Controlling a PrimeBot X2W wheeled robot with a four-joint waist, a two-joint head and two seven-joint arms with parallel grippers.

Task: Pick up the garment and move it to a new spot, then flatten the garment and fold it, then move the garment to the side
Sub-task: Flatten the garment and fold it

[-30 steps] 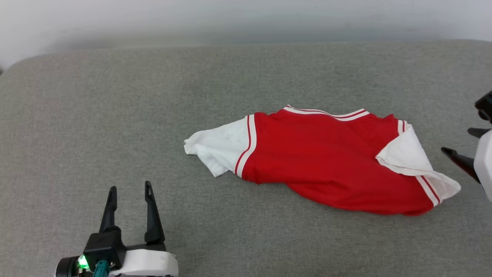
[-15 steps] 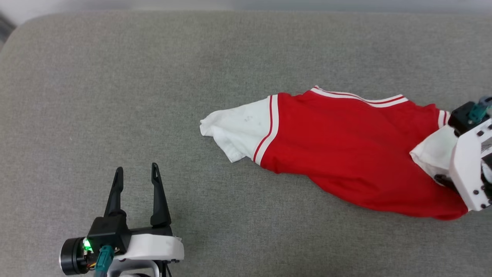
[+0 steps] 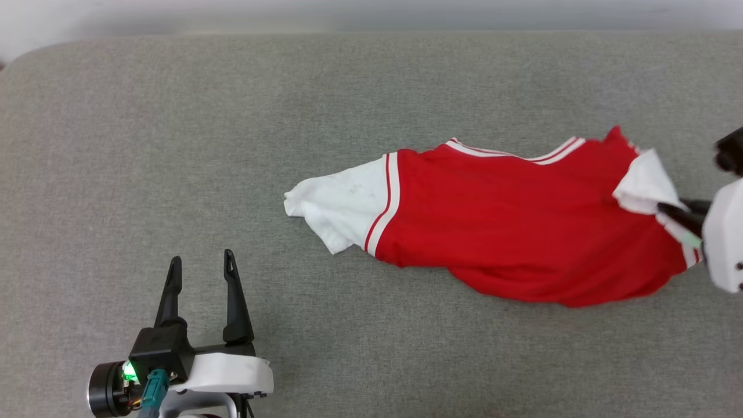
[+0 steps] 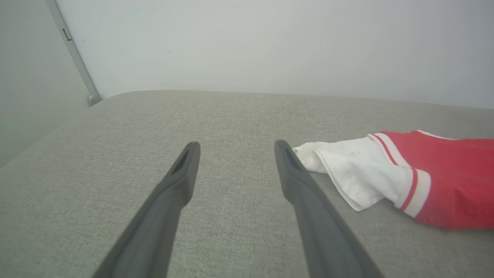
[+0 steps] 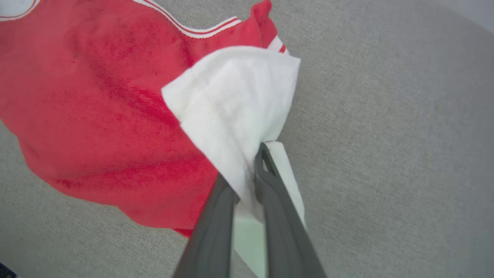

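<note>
The red T-shirt lies rumpled on the grey cushion, centre to three o'clock. My left end effector hangs spread at seven o'clock; my right end effector pinches its white sleeve at three o'clock.

Red garment wearing white sleeves and red-and-white stripes, surface looking plain grey, left end effector showing black fingers, green light glowing

- right gripper: body cut off, head view, 3 o'clock.
- garment: cut off, left wrist view, 3 o'clock.
- fingers: one tip hidden under white sleeve.
</note>
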